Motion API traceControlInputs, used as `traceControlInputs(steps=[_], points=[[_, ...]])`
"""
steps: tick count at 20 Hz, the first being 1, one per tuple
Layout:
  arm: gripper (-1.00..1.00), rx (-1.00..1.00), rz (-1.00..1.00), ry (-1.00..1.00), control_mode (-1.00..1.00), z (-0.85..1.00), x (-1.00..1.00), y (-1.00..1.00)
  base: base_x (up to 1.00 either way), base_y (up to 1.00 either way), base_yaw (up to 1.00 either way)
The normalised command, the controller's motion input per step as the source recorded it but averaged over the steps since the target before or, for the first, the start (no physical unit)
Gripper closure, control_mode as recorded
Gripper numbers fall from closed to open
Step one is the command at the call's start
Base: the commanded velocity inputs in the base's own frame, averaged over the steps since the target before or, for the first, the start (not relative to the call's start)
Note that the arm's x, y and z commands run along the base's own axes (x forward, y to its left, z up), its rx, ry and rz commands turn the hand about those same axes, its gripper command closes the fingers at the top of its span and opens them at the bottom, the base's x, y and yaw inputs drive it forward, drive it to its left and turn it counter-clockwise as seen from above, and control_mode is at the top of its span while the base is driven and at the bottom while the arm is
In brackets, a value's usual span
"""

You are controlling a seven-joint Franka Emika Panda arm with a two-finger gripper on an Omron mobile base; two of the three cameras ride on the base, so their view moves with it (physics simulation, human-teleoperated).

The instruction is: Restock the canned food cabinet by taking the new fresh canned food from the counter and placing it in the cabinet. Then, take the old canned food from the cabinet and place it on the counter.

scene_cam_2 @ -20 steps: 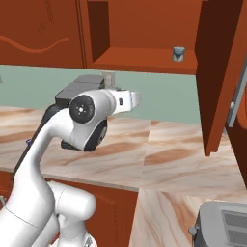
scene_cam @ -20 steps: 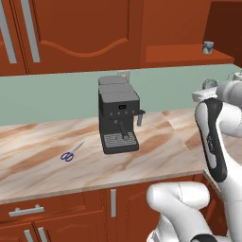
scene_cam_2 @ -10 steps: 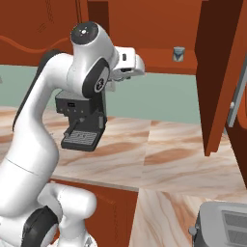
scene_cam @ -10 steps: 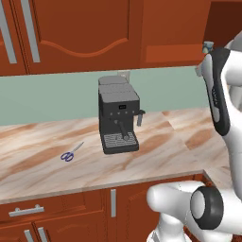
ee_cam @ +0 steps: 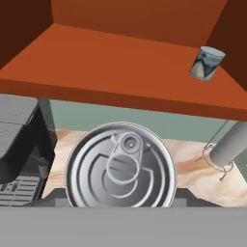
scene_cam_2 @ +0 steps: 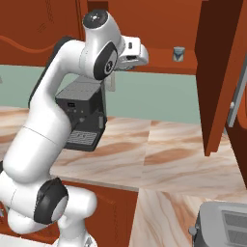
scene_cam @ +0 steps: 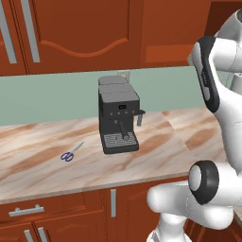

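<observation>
The gripper [scene_cam_2: 144, 58] is up high by the cabinet [scene_cam_2: 159, 67], with its jaws part way closed on the flat tin [ee_cam: 120, 166], which fills the near part of the hand view; the old can [ee_cam: 206, 63] stands on the shelf at the far right. To do this step well, the arm should lift the flat tin a bit above the shelf board, push it in level, and set it down on the bare left part, well apart from the old can; a second ago the arm was lower, just over the counter [scene_cam_2: 159, 144], and it has swung up since.
</observation>
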Motion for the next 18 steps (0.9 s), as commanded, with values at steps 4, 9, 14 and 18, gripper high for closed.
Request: traceControlInputs(steps=[4, 9, 14, 18], points=[[1.00, 0.01, -0.04, 0.01, -1.00, 0.16, 0.74, 0.00, 0.00, 0.00, 0.00], [1.00, 0.00, -0.03, 0.00, -1.00, -0.01, 0.71, 0.00, 0.00, 0.00, 0.00], [1.00, 0.00, -0.01, 0.01, -1.00, -0.08, 0.66, -0.02, 0.00, 0.00, 0.00], [1.00, 0.00, 0.00, 0.00, -1.00, -0.01, 0.71, -0.08, 0.00, 0.00, 0.00]])
